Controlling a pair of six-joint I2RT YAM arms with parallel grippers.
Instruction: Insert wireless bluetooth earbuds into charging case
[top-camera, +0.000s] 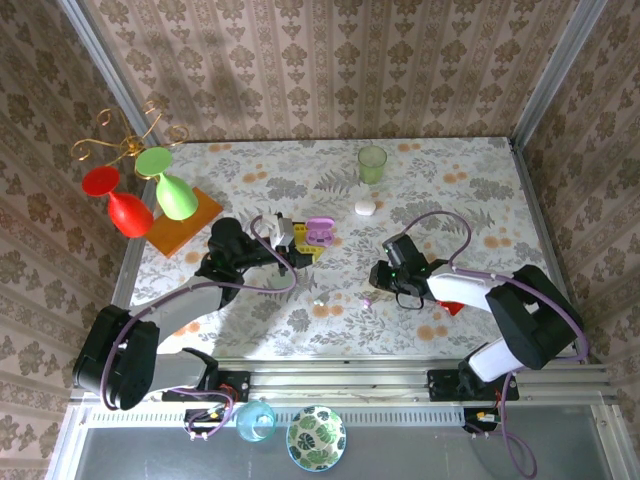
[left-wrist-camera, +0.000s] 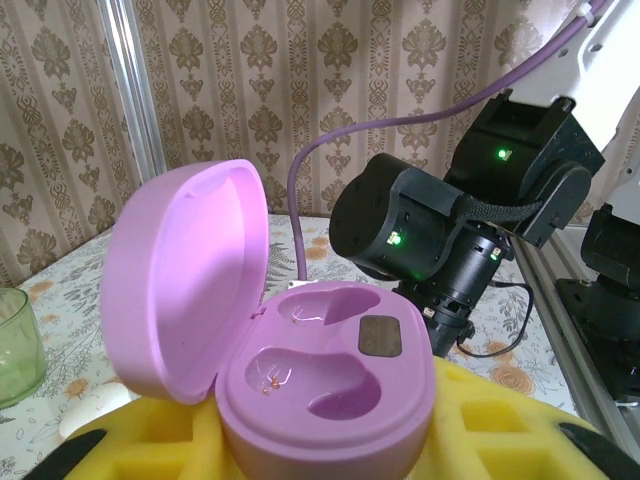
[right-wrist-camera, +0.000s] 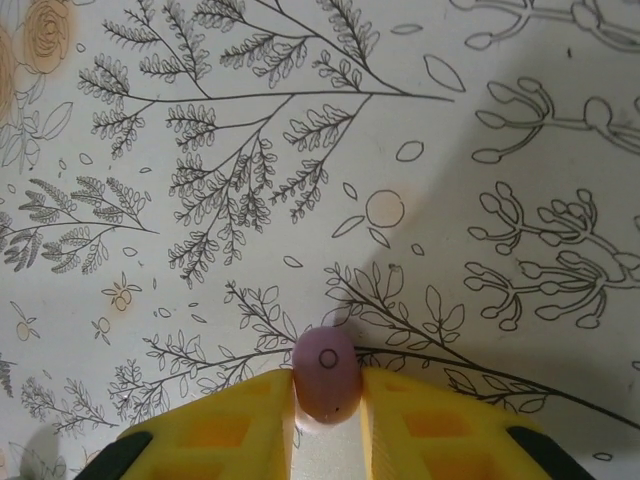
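Right wrist: right gripper (right-wrist-camera: 327, 392) jaws pinch the earbud (right-wrist-camera: 326, 366), right of the case (left-wrist-camera: 300, 370); left gripper (left-wrist-camera: 326, 445) jaws clamp that open case.

No words, brand names or numbers can be read in any view. The nearest thing to a sign is a small ring outlined on the purple earbud (right-wrist-camera: 326, 372), seen from the right wrist. Inside the open purple charging case (left-wrist-camera: 300, 440), beside the two earbud wells, sits a dark rectangular patch (left-wrist-camera: 380, 337) — too blurred to tell whether it carries any lettering.
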